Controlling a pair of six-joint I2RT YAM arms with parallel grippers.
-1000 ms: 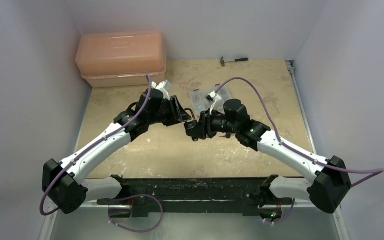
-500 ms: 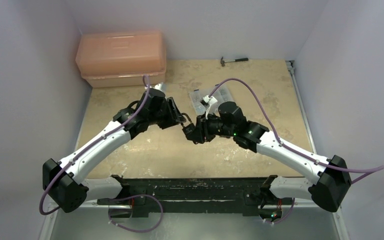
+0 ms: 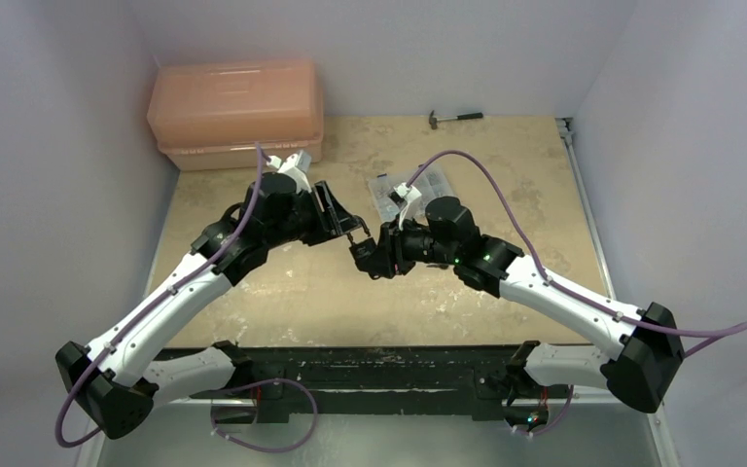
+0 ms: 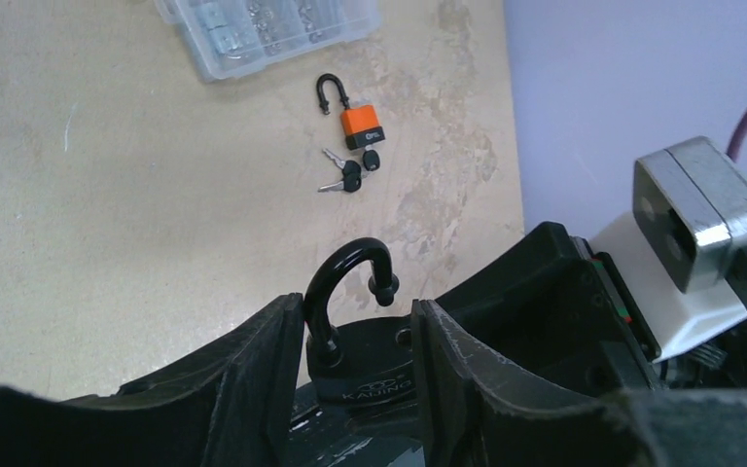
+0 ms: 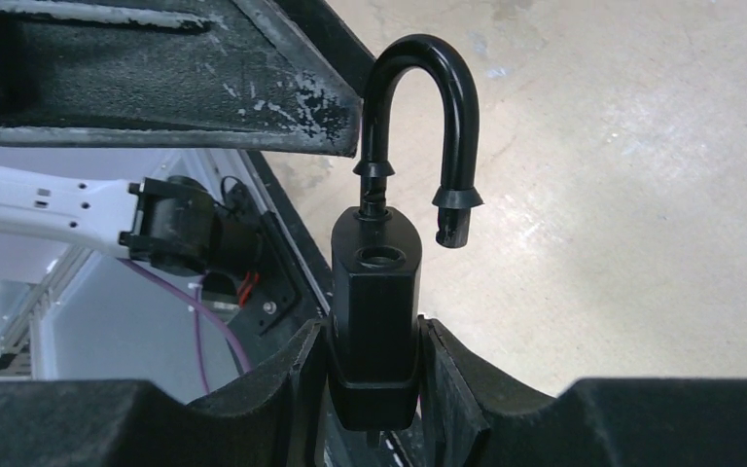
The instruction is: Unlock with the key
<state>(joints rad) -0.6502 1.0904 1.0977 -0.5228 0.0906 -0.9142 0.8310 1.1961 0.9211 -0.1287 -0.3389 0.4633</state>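
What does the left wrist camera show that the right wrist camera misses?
Only the left wrist view shows an orange padlock lying on the table with black-headed keys beside it, and a clear compartment box. Only the right wrist view shows the right fingers clamped on the body of the black padlock, with a white arm behind. Both show that black padlock with its shackle swung open.

Mottled beige table point(image 3: 302, 292); black padlock point(image 5: 374, 311); orange padlock point(image 4: 361, 124); salmon-pink box point(image 3: 236, 107).
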